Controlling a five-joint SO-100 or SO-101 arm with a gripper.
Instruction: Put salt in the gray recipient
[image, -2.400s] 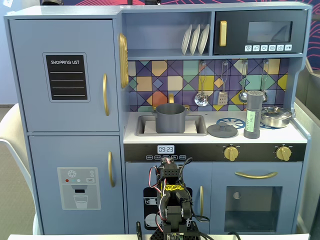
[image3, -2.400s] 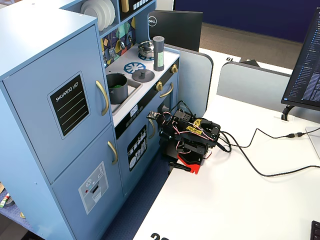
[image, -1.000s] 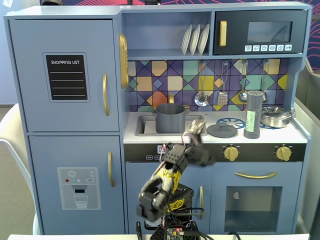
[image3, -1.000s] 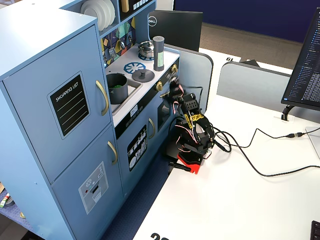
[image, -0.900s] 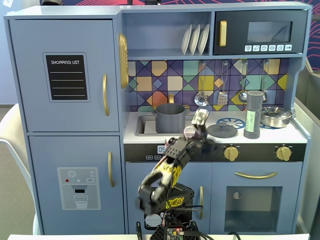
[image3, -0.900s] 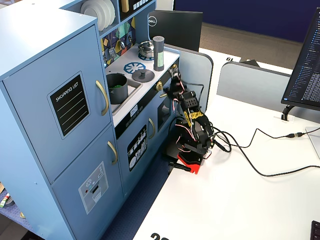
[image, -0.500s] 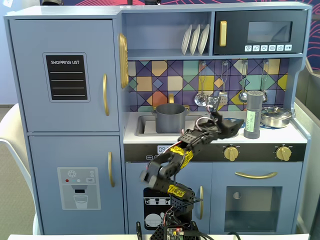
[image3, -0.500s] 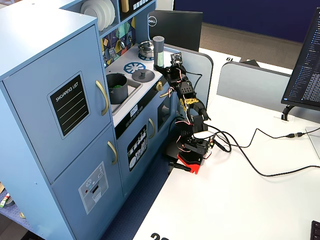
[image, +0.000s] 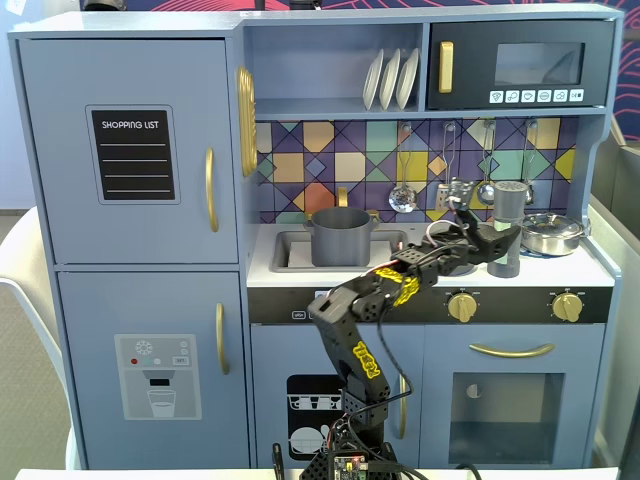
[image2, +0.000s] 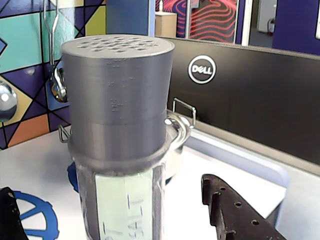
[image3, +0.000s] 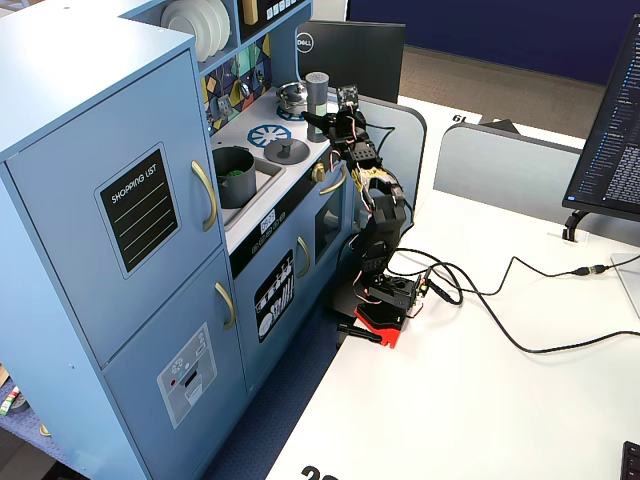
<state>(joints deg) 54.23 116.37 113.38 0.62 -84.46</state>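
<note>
The salt (image: 510, 222) is a tall dark-gray shaker with a lighter cap and a pale green label. It stands upright on the stove top at the right of the toy kitchen, and also shows in the other fixed view (image3: 317, 93). In the wrist view the salt (image2: 120, 100) fills the middle. My gripper (image2: 107, 187) is open around its lower body, one black finger (image2: 230, 210) to the right and one at the left edge, a gap on each side. The gripper (image: 505, 243) reaches in from the left. The gray recipient (image: 341, 237) stands in the sink, also seen in the other fixed view (image3: 235, 172).
A shiny steel pan (image: 552, 233) sits right behind the shaker, close to it in the wrist view (image2: 177, 132). A flat gray lid (image3: 285, 150) lies on the stove between sink and shaker. Ladles (image: 403, 195) hang on the back wall. A Dell monitor (image2: 240, 95) stands beyond the kitchen's side.
</note>
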